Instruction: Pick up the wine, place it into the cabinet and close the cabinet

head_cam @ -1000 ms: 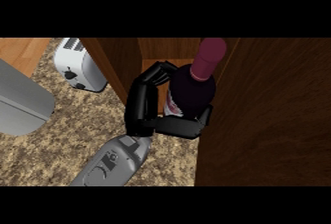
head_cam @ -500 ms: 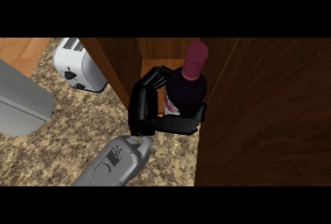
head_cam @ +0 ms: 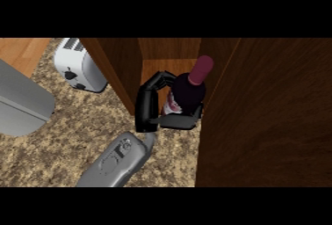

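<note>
I see my left hand (head_cam: pixel 148 110) clasped round the wine bottle (head_cam: pixel 188 90), holding it tilted in the open cabinet's (head_cam: pixel 120 66) mouth, beside the worktop (head_cam: pixel 65 145)

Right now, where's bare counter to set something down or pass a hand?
Free: granite counter between the toaster, the grey object and the forearm. Narrow strip between forearm and cabinet door. Crowded: the cabinet opening, filled by hand and wine bottle.

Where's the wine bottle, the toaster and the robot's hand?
Wine bottle (head_cam: pixel 188 93): head view, on its dark body.
Toaster (head_cam: pixel 84 70): head view, on its white side.
Hand (head_cam: pixel 146 110): head view, on the black palm.
</note>
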`<action>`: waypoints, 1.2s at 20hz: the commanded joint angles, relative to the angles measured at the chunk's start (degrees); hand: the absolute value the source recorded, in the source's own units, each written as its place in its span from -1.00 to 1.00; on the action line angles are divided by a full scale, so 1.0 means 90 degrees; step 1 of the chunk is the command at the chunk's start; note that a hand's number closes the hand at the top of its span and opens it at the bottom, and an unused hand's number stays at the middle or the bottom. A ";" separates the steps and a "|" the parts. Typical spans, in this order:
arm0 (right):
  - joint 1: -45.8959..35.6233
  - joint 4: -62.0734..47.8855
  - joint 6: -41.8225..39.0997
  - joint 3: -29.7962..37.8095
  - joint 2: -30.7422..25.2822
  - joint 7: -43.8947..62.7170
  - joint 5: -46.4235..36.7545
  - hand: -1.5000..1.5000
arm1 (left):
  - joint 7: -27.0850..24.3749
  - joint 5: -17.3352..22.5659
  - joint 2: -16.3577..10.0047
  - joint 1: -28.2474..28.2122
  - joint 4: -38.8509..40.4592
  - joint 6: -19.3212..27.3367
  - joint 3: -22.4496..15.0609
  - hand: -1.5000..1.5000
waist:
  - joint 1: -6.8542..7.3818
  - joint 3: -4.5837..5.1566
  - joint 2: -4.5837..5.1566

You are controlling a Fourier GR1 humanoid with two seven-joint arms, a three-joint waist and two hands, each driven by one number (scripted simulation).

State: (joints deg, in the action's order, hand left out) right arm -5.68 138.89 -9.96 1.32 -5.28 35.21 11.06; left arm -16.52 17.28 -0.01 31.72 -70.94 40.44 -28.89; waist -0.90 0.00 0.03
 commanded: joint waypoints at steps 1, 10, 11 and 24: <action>0.0365 0.0656 0.0020 -0.0037 0.0083 0.0131 0.0298 -1.00 | -0.0184 -0.0001 0.0001 0.0102 0.0251 0.0263 -0.0122 1.00 | 0.0025 0.0000 -0.0006; 0.0622 0.1155 -0.0087 0.0011 0.0051 0.0354 0.0695 -1.00 | -0.0896 0.0399 0.0000 0.0277 0.1006 -0.0341 0.0793 1.00 | -0.0041 0.0000 -0.0006; 0.0484 0.0616 -0.0066 0.0008 0.0168 -0.0088 0.0353 -1.00 | -0.1095 0.0562 0.0000 0.0203 0.1191 -0.0434 0.0737 1.00 | -0.0001 0.0000 0.0004; 0.0388 0.0608 -0.0073 0.0399 -0.0028 0.0089 0.0880 -1.00 | -0.0794 0.0689 -0.0125 0.1158 0.2400 -0.1452 0.1774 1.00 | -0.0009 -0.0001 0.0007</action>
State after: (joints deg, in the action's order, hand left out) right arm -4.27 138.81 -10.34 1.44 -4.79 34.52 11.67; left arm -24.12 22.58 -0.61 38.79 -53.67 30.71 -16.57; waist -0.79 0.01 0.02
